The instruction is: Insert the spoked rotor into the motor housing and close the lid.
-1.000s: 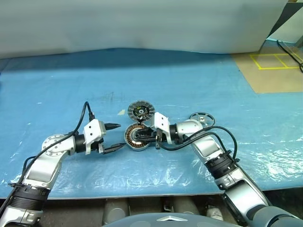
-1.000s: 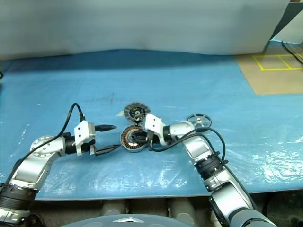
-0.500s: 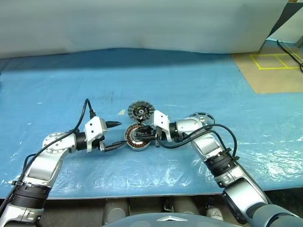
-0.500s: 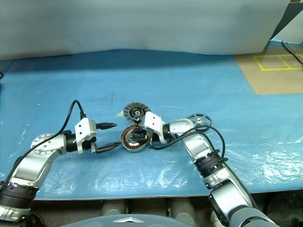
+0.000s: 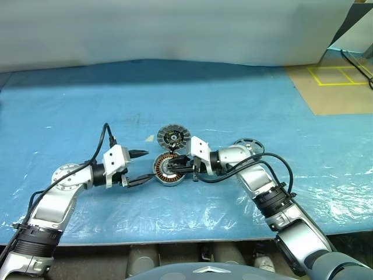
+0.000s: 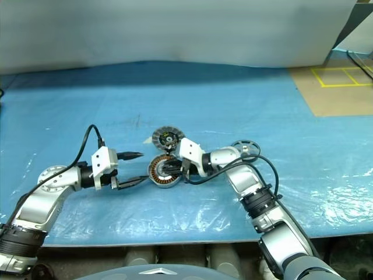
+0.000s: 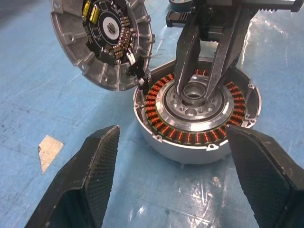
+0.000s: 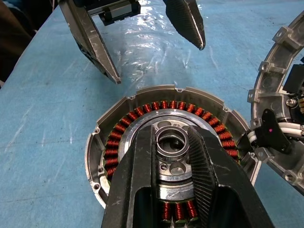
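The motor housing (image 5: 166, 170), a silver puck with copper windings, lies on the blue sheet. My right gripper (image 5: 179, 167) reaches in from the right, its two fingers (image 8: 202, 161) clamped on either side of the pale hub (image 7: 194, 91). The lid (image 5: 173, 137), a grey ribbed disc, leans just behind the housing, joined to it by a short cable (image 8: 278, 129). My left gripper (image 5: 145, 167) hovers open just left of the housing, with nothing between its fingers (image 7: 92, 173). The spoked rotor (image 5: 248, 145) lies flat behind my right wrist.
Crinkled blue plastic sheeting (image 5: 87, 105) covers the table. A small white paper scrap (image 5: 150, 139) lies left of the lid. A tan floor patch with yellow tape (image 5: 335, 76) shows at the far right, and the table's front edge (image 5: 175, 239) runs near me.
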`<state>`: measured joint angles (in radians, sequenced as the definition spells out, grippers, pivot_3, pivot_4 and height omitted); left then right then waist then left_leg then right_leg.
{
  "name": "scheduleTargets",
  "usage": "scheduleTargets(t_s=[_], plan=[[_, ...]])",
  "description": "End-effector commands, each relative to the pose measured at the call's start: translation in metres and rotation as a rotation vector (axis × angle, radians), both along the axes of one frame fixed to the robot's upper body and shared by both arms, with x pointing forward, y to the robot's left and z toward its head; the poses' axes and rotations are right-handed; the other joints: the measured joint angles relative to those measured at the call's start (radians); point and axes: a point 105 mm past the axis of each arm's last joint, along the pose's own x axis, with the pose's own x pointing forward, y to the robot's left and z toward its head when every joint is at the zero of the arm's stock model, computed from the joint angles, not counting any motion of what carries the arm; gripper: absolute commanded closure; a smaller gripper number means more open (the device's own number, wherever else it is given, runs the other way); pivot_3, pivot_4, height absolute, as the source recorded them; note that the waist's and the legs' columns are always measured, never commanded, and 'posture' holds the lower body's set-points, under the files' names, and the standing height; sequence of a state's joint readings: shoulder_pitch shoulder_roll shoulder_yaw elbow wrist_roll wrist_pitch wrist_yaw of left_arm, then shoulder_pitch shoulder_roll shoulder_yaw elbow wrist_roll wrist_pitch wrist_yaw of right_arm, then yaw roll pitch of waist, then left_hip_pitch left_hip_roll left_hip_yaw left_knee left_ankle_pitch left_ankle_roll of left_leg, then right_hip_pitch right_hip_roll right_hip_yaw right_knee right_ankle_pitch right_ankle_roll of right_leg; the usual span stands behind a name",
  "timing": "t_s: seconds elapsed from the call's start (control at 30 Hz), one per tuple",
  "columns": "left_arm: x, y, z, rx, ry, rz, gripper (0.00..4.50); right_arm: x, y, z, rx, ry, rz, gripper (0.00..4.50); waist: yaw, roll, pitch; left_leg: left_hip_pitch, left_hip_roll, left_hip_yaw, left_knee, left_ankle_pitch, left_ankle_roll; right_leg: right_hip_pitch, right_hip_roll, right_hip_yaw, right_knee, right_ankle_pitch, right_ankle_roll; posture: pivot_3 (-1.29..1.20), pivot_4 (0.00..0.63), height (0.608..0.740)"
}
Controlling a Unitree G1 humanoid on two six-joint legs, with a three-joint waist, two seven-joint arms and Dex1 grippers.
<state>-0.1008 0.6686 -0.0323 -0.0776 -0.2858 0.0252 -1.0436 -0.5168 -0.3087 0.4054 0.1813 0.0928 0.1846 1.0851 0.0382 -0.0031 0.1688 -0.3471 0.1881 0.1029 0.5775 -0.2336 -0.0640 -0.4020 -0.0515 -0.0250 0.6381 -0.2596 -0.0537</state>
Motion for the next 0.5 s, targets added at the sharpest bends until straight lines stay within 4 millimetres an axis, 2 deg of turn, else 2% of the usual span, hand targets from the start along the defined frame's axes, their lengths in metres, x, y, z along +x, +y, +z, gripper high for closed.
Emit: scheduleTargets(t_s=[0.03,0.3,0.5], plan=[[0.0006,0.0024,0.0072,0.003,-0.041,-0.004,0.77,0.0001,0.0015,0.0096,0.015,-0.042,0.013,3.88,0.0,0.0,0.0,0.0,0.0,0.0,0.0,0.0,0.0,0.0,0.0,0.0,0.0,0.0,0.0,0.0,0.15,0.74],[0.0002,0.0009,0.01,0.004,-0.049,-0.004,0.77,0.0022,0.0037,0.0076,0.015,-0.044,0.011,3.88,0.0,0.0,0.0,0.0,0.0,0.0,0.0,0.0,0.0,0.0,0.0,0.0,0.0,0.0,0.0,0.0,0.15,0.74],[0.0014,0.005,0.0049,0.008,-0.043,0.003,0.77,-0.0005,0.0072,0.0102,0.021,-0.051,0.025,3.88,0.0,0.0,0.0,0.0,0.0,0.0,0.0,0.0,0.0,0.0,0.0,0.0,0.0,0.0,0.0,0.0,0.15,0.74]])
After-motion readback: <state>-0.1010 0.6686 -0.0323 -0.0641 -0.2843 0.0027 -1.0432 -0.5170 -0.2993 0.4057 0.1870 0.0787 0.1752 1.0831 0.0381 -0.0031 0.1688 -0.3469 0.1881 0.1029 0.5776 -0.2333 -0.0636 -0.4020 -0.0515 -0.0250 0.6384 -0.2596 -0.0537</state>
